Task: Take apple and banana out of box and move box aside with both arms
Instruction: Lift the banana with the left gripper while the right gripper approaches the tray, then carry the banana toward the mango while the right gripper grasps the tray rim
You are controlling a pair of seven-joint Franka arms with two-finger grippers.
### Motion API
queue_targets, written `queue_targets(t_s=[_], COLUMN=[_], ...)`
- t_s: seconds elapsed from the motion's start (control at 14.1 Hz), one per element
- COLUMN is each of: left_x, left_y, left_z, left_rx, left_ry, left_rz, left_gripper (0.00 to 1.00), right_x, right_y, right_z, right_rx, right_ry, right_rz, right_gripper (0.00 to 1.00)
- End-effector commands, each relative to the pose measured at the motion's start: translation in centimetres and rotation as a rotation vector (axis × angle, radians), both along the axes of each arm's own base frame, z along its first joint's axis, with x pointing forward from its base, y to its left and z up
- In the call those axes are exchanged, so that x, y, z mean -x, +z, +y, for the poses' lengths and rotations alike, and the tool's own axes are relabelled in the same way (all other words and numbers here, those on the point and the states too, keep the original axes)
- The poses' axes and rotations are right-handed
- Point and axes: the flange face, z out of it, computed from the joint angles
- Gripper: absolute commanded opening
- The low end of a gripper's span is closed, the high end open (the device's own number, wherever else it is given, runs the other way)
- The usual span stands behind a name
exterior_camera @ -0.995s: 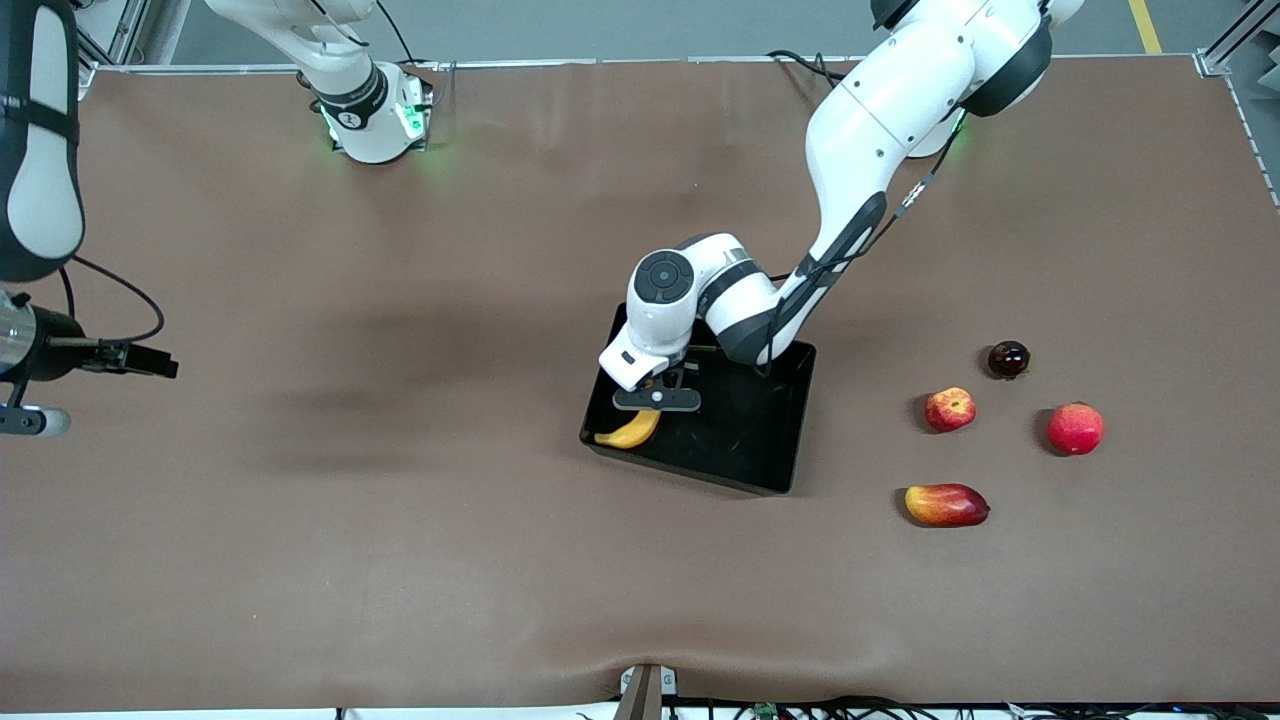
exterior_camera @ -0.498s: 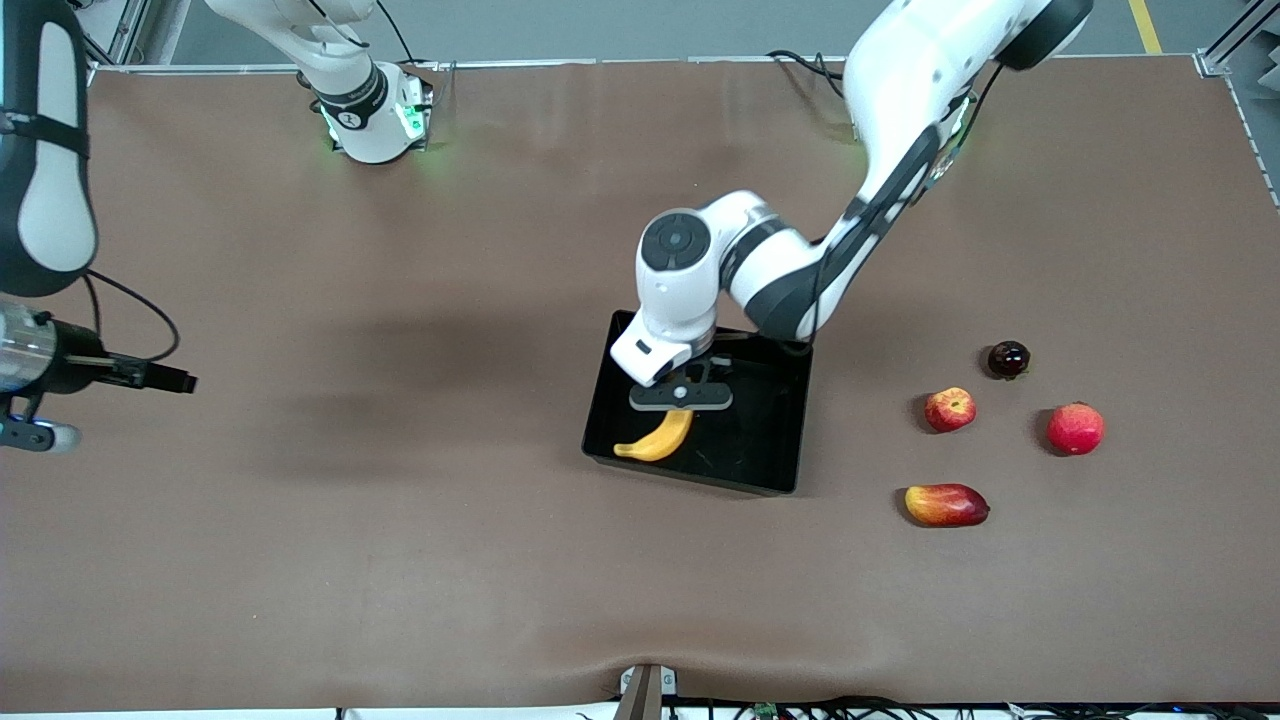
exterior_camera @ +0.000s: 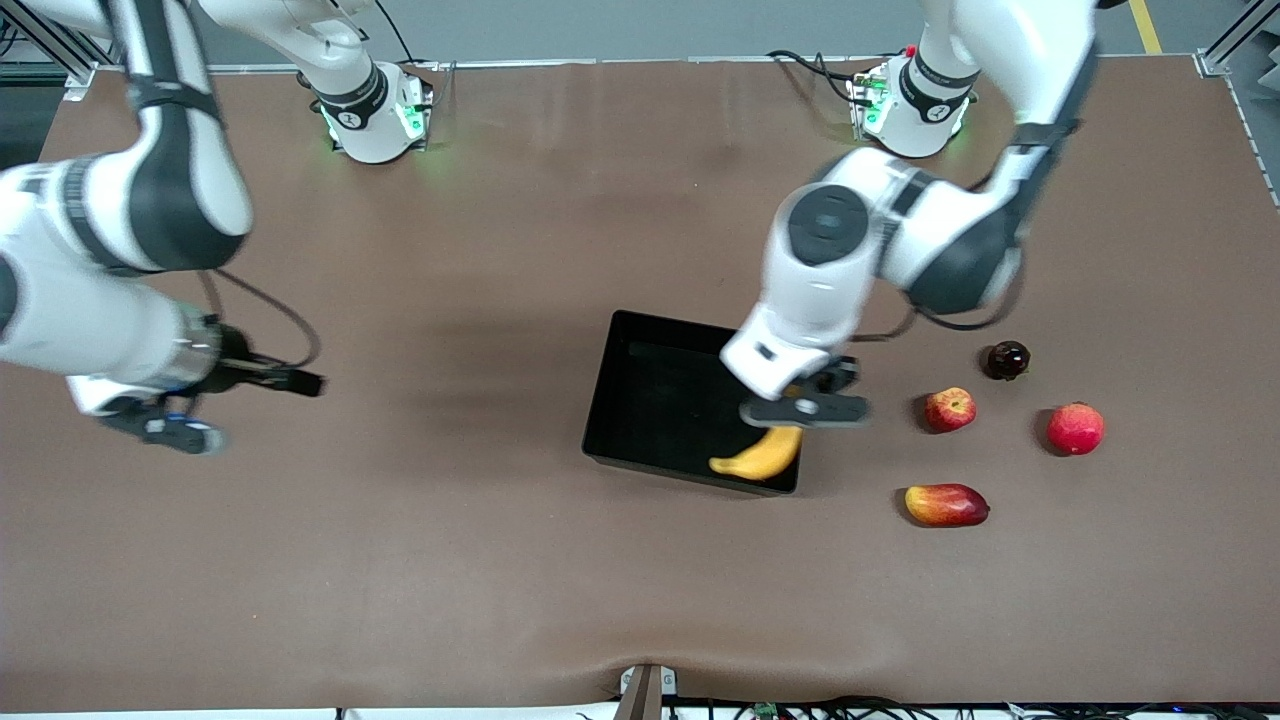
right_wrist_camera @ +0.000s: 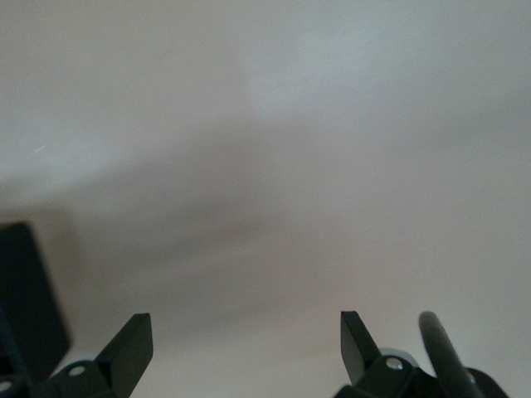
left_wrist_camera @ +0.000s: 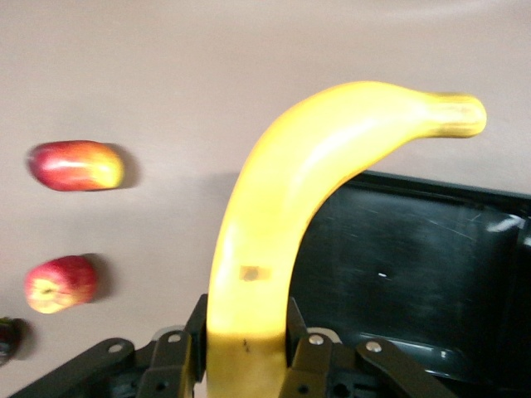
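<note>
My left gripper is shut on the long yellow banana and holds it in the air over the corner of the black box that is toward the left arm's end. In the left wrist view the banana sticks out from between the fingers, with the box below it. The small red apple with a yellowish patch lies on the table beside the box, and also shows in the left wrist view. My right gripper is open and empty over bare table toward the right arm's end.
A long red-yellow fruit, a round red fruit and a dark round fruit lie around the apple toward the left arm's end. The brown mat covers the whole table.
My left gripper has lifted the banana from the box's right-arm end and carried it across the box toward the left arm's end. The right arm has swung in toward the box.
</note>
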Motion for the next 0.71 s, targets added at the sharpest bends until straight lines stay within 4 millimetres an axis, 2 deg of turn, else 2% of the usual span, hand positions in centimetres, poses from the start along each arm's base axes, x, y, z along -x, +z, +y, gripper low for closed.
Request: queue_targets(t_s=[0.0, 0.07, 0.14, 0.36, 0.43, 0.57, 0.64], left_x=[-1.4, -2.3, -3.0, -4.7, -5.1, -5.3, -5.2], left_y=[1.6, 1.9, 2.0, 0.6, 0.2, -0.3, -0.4], left_z=[6.9, 9.5, 11.9, 18.9, 20.8, 21.3, 21.3], left_rx=[-0.015, -0.011, -0.012, -0.016, -0.017, -0.013, -0.014], left_ry=[-0.038, -0.047, -0.051, -0.032, -0.011, -0.003, -0.002], left_rz=[0.047, 0.056, 0.063, 0.094, 0.101, 0.109, 0.111], left_gripper=[0.00, 0.00, 0.00, 0.00, 0.00, 0.00, 0.00], right_x=[-0.5, -0.1, 0.0, 1.1, 1.2, 1.4, 1.5], right_y=[-2.2, -3.2, -5.2, -9.1, -10.8, -13.7, -14.3], right_z=[6.5, 9.5, 11.5, 18.2, 19.5, 22.0, 24.1], right_rx=[-0.033, -0.033, -0.026, -0.013, -0.011, -0.010, -0.021], right_ry=[0.035, 0.061, 0.050, 0.067, 0.055, -0.001, -0.035], right_rz=[-0.038, -0.053, -0.035, -0.072, -0.079, -0.098, -0.133], right_gripper=[1.00, 1.00, 1.00, 1.00, 1.00, 1.00, 1.00])
